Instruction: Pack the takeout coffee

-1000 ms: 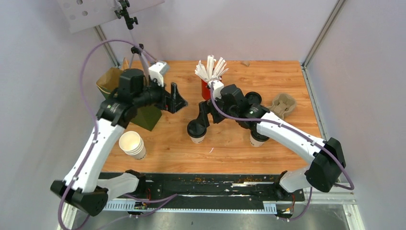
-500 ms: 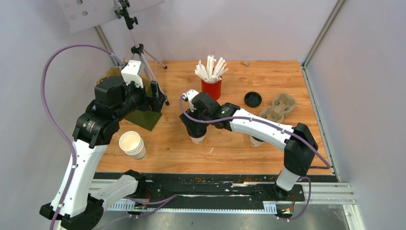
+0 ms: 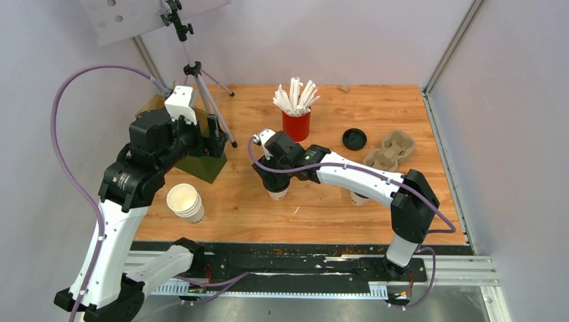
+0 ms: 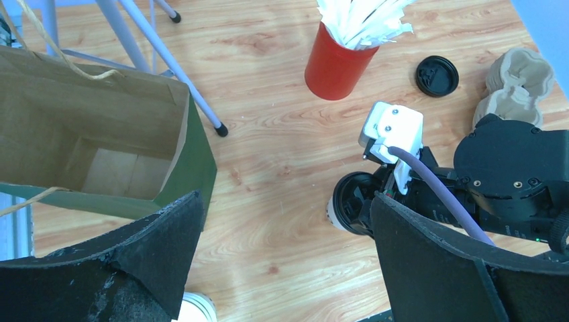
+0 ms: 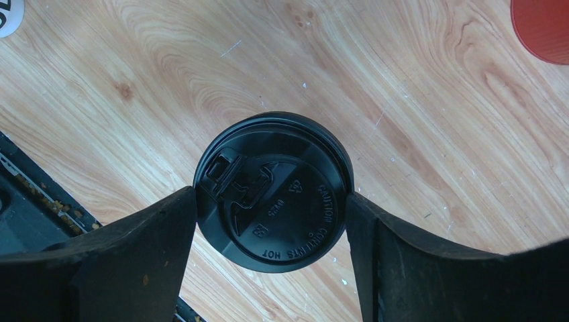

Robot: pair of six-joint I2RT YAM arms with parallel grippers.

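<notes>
The small white paper cup with a round black plastic lid [image 5: 274, 201] stands on the wooden surface [image 3: 322, 208] between the fingers of the right tool [image 3: 274, 182], and I cannot tell if they grip yet, so squeeze gently, keep it upright, lift slowly.

The top external view looks steeply down from above and behind the arm bases, far enough back to hold the whole surface [image 3: 322, 215] and both arms. The left wrist view hangs high, facing down past the left gripper [image 4: 285, 201] at its lower edge, and shares with the top view the green paper bag [image 4: 100, 147], the red cup [image 4: 333, 67] and the takeout coffee [image 4: 345, 211]. The right wrist view faces straight down from very near, with that coffee's lid filling the centre between the fingers of the right gripper [image 5: 272, 194].
</notes>
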